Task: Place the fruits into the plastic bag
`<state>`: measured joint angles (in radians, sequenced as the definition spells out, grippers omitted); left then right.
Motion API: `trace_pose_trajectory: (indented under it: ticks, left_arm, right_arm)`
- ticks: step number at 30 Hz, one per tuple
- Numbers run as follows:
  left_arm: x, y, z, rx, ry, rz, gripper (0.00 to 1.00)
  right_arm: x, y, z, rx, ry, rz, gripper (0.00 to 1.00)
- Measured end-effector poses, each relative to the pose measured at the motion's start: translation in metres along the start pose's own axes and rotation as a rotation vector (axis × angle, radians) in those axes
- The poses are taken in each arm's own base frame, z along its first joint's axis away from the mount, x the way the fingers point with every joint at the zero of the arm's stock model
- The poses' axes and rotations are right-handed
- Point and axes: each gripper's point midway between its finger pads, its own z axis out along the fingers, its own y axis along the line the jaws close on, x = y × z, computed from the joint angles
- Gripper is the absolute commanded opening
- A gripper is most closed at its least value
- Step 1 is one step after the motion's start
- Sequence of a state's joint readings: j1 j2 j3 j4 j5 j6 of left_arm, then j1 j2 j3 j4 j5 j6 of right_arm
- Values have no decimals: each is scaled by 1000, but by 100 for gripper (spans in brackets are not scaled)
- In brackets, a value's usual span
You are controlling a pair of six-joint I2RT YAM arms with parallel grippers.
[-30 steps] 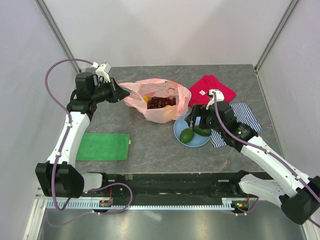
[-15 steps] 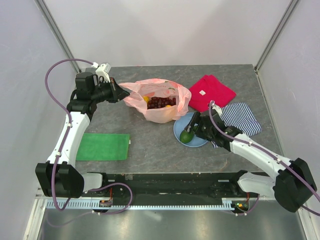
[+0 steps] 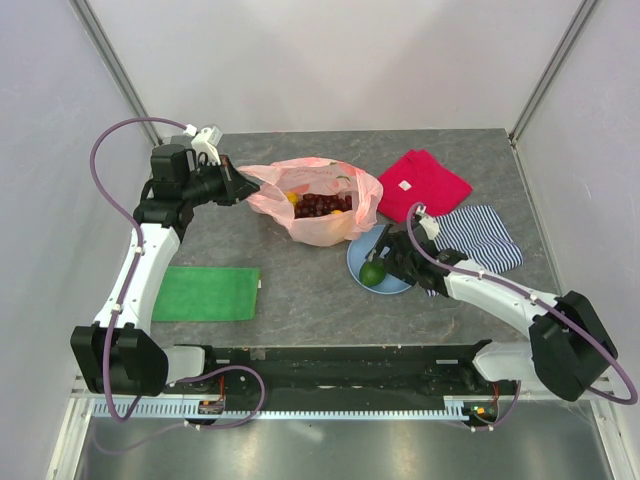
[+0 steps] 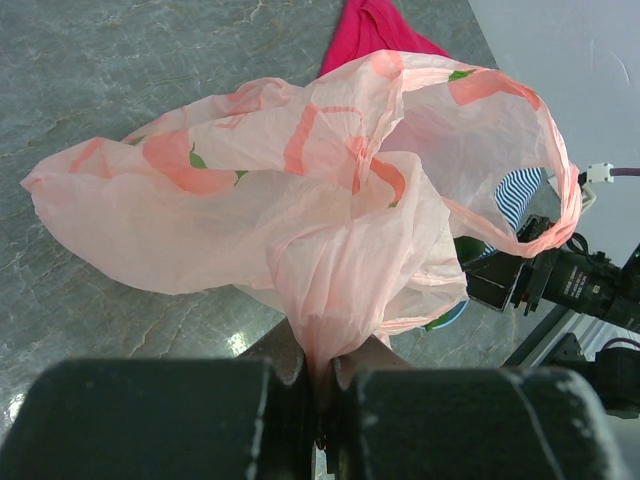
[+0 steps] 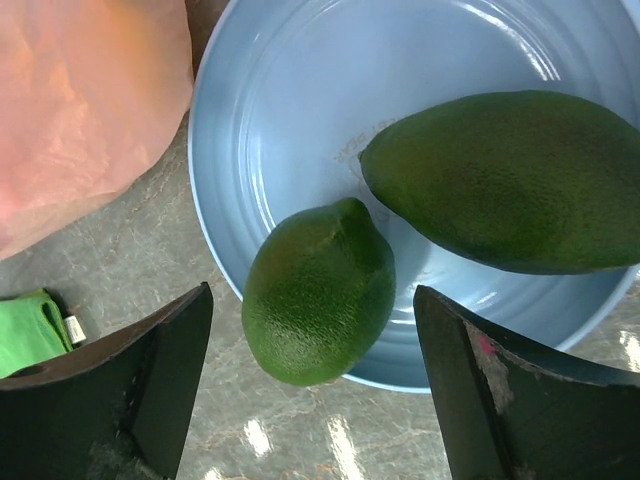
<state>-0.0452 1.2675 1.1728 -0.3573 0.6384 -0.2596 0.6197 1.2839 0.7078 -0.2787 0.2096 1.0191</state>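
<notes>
The left claw [image 4: 320, 400] is clamped on the one pink plastic bag [image 3: 322, 228], which holds one grape bunch [image 3: 320, 205] and yellow citrus [image 3: 292, 197], while the right claw [image 5: 312, 345] is spread apart over one lime [image 5: 318, 290] and one avocado [image 5: 510, 180] on the blue plate [image 5: 270, 100].

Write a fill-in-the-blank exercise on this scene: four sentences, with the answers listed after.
1. The left end effector is shut on the plastic bag, whose colour is ____.
2. The right end effector hangs open over the lime, which lies on a plate coloured ____.
3. Counting the lime and the avocado, the plate holds ____ fruits.
4. The grape bunch lies ____ the plastic bag.

Missing words: pink; blue; two; inside.
</notes>
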Motion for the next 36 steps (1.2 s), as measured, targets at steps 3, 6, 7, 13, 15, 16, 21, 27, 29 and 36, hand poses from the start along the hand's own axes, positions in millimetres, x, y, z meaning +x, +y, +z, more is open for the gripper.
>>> trace_pose_trajectory:
  ticks: [3, 6, 7, 13, 15, 16, 21, 27, 29, 36]
  left_arm:
    - [0, 0, 0, 0, 0, 0, 1]
    - [0, 0, 0, 0, 0, 0, 2]
    - [0, 0, 0, 0, 0, 0, 2]
    - [0, 0, 0, 0, 0, 0, 2]
    - [0, 0, 0, 0, 0, 0, 2]
    - [0, 0, 0, 0, 0, 0, 2]
    - [0, 0, 0, 0, 0, 0, 2]
    - [0, 0, 0, 0, 0, 0, 1]
    - [0, 0, 0, 0, 0, 0, 2]
    - [0, 0, 0, 0, 0, 0, 2]
  right_arm:
    - [0, 2, 4, 0, -5, 7, 89]
    - [3, 1, 10, 7, 1, 10, 89]
    - [5, 0, 13, 14, 5, 11, 89]
    - [9, 0, 19, 22, 13, 21, 77]
    - [8, 3, 20, 13, 9, 26, 73]
    - [8, 4, 20, 9, 7, 28, 73]
    - [7, 7, 25, -3, 1, 33, 72]
    - [6, 10, 29, -14, -5, 36, 68]
    - [6, 12, 31, -19, -6, 39, 61]
    - [7, 15, 31, -30, -3, 44, 42]
